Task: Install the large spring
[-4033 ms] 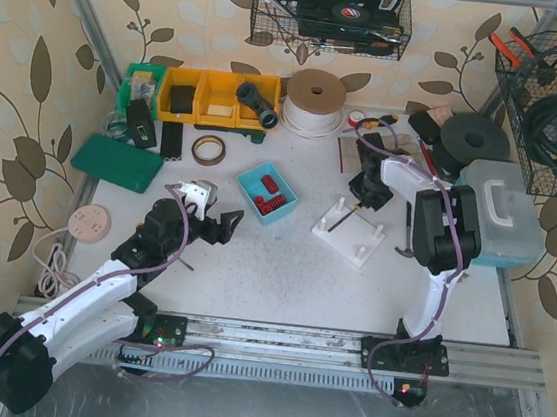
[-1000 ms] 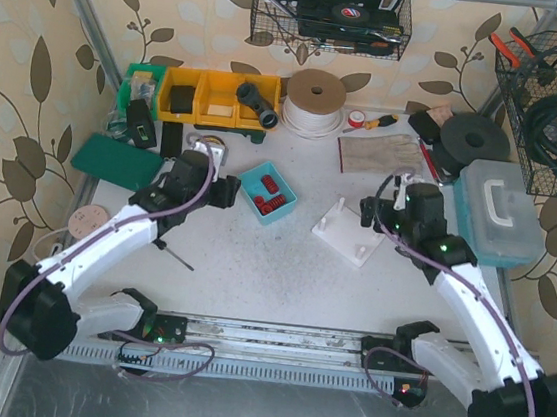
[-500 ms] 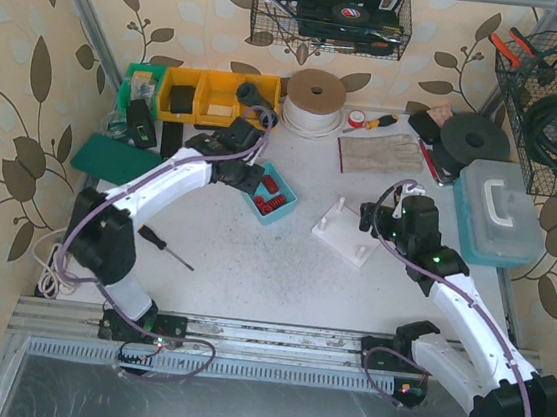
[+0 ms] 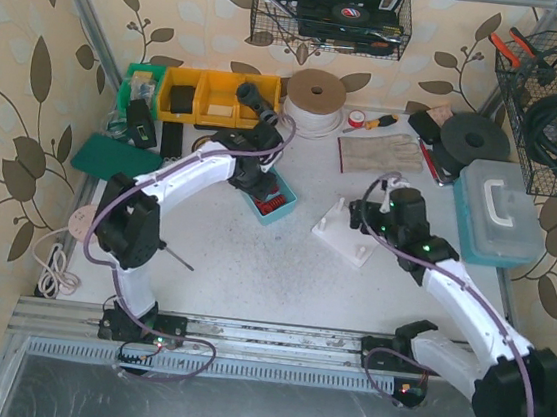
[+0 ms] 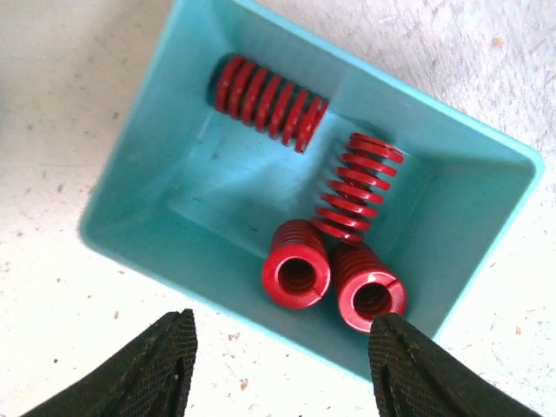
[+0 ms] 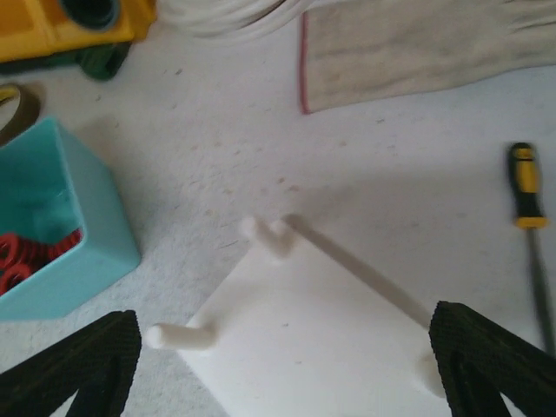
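The right pincer hung wide open and empty over the white peg plate. If it dropped carelessly, it could shove the plate across the counter. Farther off, the left pincer, half open and empty, hovered at the near wall of the teal tray. The tray held four red springs; which was the large one could not be told. Two stood touching, so a grab might catch both. Four seconds earlier, the left arm was higher and well short of the tray.
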`<action>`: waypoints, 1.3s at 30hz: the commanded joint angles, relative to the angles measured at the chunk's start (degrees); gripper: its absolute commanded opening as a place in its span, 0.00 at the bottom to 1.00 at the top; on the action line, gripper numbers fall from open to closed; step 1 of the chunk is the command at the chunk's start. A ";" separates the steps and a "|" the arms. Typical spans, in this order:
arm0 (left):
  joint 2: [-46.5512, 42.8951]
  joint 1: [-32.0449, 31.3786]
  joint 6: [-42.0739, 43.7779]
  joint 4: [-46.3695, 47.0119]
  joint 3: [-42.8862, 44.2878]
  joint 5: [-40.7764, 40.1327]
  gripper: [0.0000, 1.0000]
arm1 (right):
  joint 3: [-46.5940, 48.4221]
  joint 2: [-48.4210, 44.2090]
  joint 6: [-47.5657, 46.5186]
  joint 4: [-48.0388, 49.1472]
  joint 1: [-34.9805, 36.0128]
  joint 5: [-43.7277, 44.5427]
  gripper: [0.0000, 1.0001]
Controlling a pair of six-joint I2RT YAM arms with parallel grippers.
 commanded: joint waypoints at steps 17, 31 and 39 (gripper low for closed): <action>-38.44 20.44 -16.10 20.89 -34.86 8.80 0.60 | 47.35 45.07 -55.00 -26.18 16.05 -26.66 0.72; -47.57 20.66 -20.08 37.82 -54.71 4.56 0.60 | 63.72 63.11 -77.89 -28.07 16.34 -34.08 0.45; -48.23 20.66 -14.88 43.11 -58.29 2.88 0.60 | 70.62 70.13 -89.15 -36.70 16.76 -33.82 0.50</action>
